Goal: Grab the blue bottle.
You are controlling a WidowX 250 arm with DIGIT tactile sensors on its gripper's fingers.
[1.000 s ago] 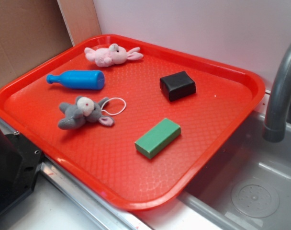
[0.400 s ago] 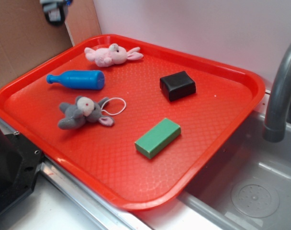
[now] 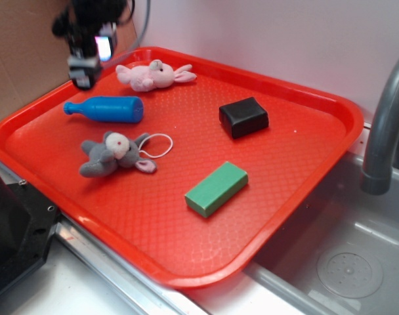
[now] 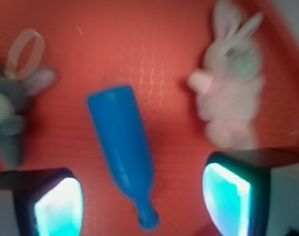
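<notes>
Jaws (image 4: pixel 142 199) are spread wide above the blue bottle (image 4: pixel 122 152), its neck lying between them, so that a descent can straddle it.

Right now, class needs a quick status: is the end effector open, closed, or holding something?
End effector: open and holding nothing; its fingers stand apart on either side of the blue bottle, not touching it.
</notes>
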